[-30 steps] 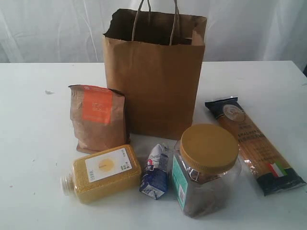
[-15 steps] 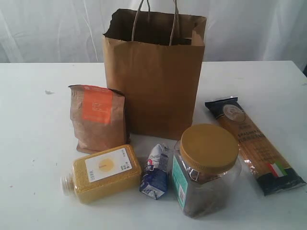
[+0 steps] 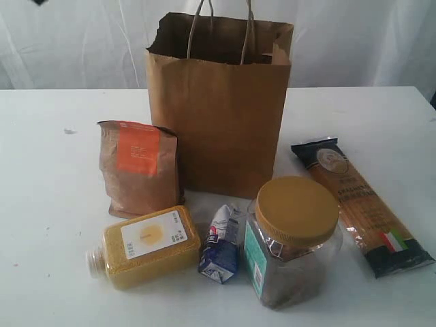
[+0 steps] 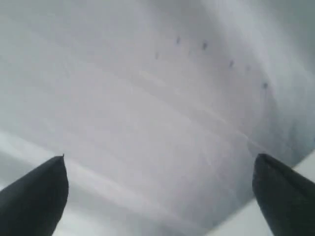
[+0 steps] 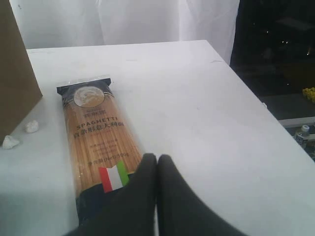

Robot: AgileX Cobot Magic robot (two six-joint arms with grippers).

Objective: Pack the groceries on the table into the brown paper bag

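Note:
The brown paper bag [image 3: 221, 112] stands upright and open at the back of the table [image 3: 54, 184]. In front of it stands the brown pouch with orange label [image 3: 139, 168]. The yellow grain bottle [image 3: 146, 245] lies on its side, beside the small blue-white carton [image 3: 221, 245] and the big yellow-lidded clear jar [image 3: 294, 238]. The long spaghetti packet [image 3: 360, 204] lies flat at the right. The dark tin is out of view. My right gripper [image 5: 157, 158] is shut and empty, short of the flag end of the spaghetti packet [image 5: 98, 140]. My left gripper [image 4: 160, 196] is open, facing blurred white.
A small dark tip [image 3: 39, 2] shows at the exterior view's top left edge. A white curtain hangs behind the table. Two white crumbs [image 5: 31, 126] lie by the bag's corner [image 5: 15, 78]. The table's right edge [image 5: 256, 98] drops to a dark floor.
A small dark tip has appeared at the top left edge of the exterior view. The groceries and the bag have not moved.

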